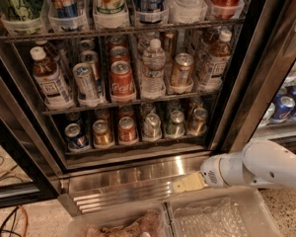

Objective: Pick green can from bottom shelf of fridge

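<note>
The fridge (237,83) stands open in front of me with wire racks of drinks. The bottom shelf (133,146) holds a row of short cans. The green can (175,123) stands upright in the front row, second from the right, between a paler silvery can (151,126) and a brown-gold can (198,121). My gripper (183,184) is at the end of the white arm (266,168), low at the right. It sits in front of the ribbed steel base (128,181), below the green can and well apart from it, holding nothing.
Left of the silvery can stand a red can (127,130), a gold can (102,134) and a blue can (76,136). The rack above holds bottles and taller cans. Clear plastic bins (222,216) lie on the floor below. The adjoining cooler shows blue cans (285,106).
</note>
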You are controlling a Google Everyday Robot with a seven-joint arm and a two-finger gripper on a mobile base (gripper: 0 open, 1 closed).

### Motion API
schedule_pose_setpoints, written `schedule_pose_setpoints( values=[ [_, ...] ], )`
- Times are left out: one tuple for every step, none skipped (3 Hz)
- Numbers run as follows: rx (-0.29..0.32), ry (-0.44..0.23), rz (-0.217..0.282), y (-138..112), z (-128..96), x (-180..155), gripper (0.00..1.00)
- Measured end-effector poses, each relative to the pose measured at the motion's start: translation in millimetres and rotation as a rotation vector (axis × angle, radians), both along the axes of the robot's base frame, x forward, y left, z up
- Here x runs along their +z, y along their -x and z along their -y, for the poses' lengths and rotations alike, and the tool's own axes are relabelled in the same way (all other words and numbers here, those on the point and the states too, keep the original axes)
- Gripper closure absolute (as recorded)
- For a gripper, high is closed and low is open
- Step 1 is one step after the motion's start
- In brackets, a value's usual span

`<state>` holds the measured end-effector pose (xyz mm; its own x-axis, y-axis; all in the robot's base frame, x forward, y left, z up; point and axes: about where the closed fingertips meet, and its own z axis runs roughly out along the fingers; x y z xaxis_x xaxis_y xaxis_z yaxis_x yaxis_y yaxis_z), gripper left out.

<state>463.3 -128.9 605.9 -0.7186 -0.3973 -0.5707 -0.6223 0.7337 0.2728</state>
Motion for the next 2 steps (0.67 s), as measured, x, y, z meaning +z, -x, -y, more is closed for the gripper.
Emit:
schedule_pose_setpoints(
  values=[
    [-0.147,-0.082,0.074,-13,6,14,0.00],
    [-0.289,-0.078,0.190,37,0,17,0.00]
  ],
)
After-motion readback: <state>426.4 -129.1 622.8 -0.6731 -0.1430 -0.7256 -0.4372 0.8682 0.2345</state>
